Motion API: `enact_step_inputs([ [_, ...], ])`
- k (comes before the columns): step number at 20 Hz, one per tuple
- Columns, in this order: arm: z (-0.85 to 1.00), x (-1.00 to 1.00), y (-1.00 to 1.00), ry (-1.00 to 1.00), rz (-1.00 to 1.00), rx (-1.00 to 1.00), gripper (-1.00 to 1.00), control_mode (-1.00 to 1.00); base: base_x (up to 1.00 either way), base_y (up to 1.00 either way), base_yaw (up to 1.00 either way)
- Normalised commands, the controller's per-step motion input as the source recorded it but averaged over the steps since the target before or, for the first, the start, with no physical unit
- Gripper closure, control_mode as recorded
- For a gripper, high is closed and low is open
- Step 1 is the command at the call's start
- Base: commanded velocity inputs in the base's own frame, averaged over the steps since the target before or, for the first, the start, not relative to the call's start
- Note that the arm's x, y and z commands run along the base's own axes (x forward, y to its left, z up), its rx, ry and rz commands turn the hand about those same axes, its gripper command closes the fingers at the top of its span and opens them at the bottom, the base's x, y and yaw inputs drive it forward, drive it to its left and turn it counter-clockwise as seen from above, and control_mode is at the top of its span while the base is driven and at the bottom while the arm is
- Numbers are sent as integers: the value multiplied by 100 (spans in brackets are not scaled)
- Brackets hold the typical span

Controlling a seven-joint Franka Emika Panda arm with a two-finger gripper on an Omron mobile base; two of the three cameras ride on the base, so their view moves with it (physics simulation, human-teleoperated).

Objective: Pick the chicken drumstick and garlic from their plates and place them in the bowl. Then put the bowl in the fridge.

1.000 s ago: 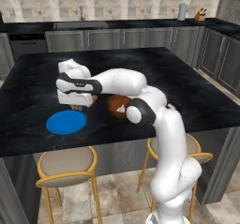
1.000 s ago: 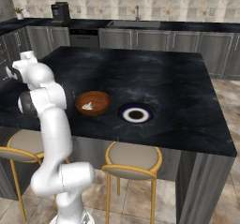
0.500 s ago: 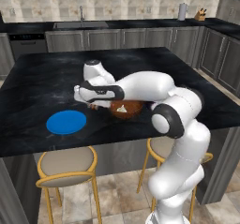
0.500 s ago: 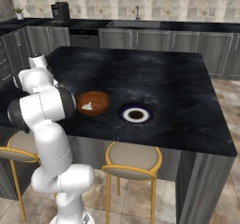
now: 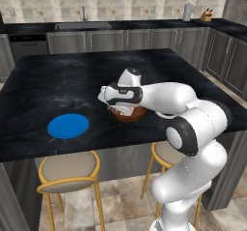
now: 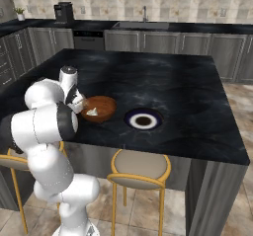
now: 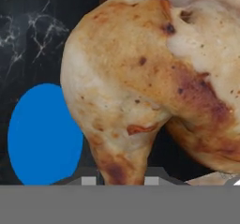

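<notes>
Left base view: the arm reaches across the black marble desk (image 5: 58, 87) from the lower right, and its jaws (image 5: 120, 107) hang over the left rim of the reddish-brown bowl (image 5: 131, 114), which sits near the desk's front edge. Pale meat shows under the hand, just above the bowl's inside; this is the chicken drumstick (image 5: 124, 109), though small and partly hidden here. The bright blue plate (image 5: 68, 126) lies flat at about 9 o'clock from the bowl, well apart from it. Two yellow-framed stools (image 5: 67, 169) stand under the desk's near edge.

Right base view: the bowl (image 6: 100, 107) sits just beside the white arm, with something whitish, a pale lump, in it (image 6: 92, 112); I cannot tell whether that is the garlic or the drumstick. At about 3 o'clock from the bowl, near but not touching, lies the dark plate with a white ring (image 6: 143, 120).

Hand view: the drumstick (image 7: 140, 78) looms close, golden-brown with paler patches, its narrow end running down between the fingertips (image 7: 88, 181). The jaws are clenched on the drumstick. Behind it, at 8 o'clock, shows the blue plate (image 7: 40, 134) on the dark desk.
</notes>
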Motion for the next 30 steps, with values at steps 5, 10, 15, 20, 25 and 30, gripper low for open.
enact_step_inputs([
  [5,7,49,-43,16,10,10,100,-100,0,0,0],
  [10,3,53,-35,22,11,0,100,-100,0,0,0],
  [15,10,40,-31,14,9,-9,100,-100,0,0,0],
  [20,4,40,-22,5,8,-7,100,-100,0,0,0],
  [25,-13,44,-5,0,6,-12,100,-100,0,0,0],
  [30,-28,36,1,0,3,-15,100,-100,0,0,0],
])
